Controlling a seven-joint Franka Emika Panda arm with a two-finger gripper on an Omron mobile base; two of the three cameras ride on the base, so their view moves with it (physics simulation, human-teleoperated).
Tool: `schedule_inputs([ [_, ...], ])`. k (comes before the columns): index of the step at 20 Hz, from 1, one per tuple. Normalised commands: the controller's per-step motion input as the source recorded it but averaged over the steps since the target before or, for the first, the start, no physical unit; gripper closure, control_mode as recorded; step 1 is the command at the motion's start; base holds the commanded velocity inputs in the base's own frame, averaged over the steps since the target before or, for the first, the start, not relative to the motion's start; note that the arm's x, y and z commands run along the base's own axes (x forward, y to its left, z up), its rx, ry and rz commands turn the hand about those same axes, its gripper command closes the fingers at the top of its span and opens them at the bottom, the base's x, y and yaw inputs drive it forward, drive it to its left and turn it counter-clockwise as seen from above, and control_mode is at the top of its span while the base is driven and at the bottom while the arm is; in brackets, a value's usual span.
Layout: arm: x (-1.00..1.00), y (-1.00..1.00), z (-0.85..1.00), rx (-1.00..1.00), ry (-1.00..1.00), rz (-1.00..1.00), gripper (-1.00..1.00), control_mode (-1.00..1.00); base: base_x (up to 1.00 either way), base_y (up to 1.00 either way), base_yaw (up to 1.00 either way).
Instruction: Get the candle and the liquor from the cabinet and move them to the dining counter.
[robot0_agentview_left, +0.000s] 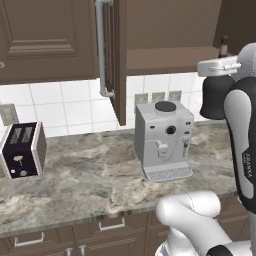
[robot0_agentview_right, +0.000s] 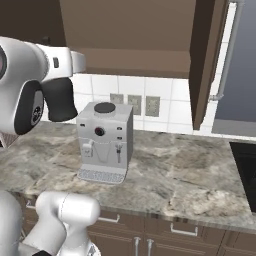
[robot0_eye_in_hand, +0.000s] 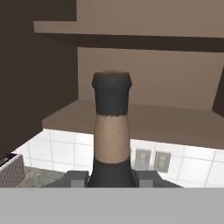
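The liquor is a black bottle with a tan neck band and dark cap. Its neck rises between my finger tips in the hand view. My gripper is shut on it at the shoulder. From the left base view the black bell-shaped body hangs under my white hand, in front of the open cabinet. The right base view has the bottle left of the coffee machine, off the worktop. The cabinet door stands open. The candle and the dining counter are out of view.
A grey coffee machine stands on the marble worktop below the cabinet. A black and silver toaster sits at the left. Wall outlets are set in the white tiles. Drawers run under the worktop, and a dark cooktop lies right.
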Motion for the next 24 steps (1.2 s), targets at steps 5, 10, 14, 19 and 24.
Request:
schedule_inputs([
  [5,0.0,0.0,-0.08,0.0,0.0,0.0,1.0,-1.0,0.0,0.0,0.0],
  [10,0.0,0.0,-0.05,0.0,0.0,0.0,1.0,-1.0,0.0,0.0,0.0],
  [14,0.0,0.0,-0.03,0.0,0.0,0.0,1.0,-1.0,0.0,0.0,0.0],
  [19,0.0,0.0,0.0,0.0,0.0,0.0,1.0,1.0,-0.47,-0.04,-0.03],
  [24,0.0,0.0,0.0,0.0,0.0,0.0,1.0,1.0,-1.0,-0.52,-0.32],
])
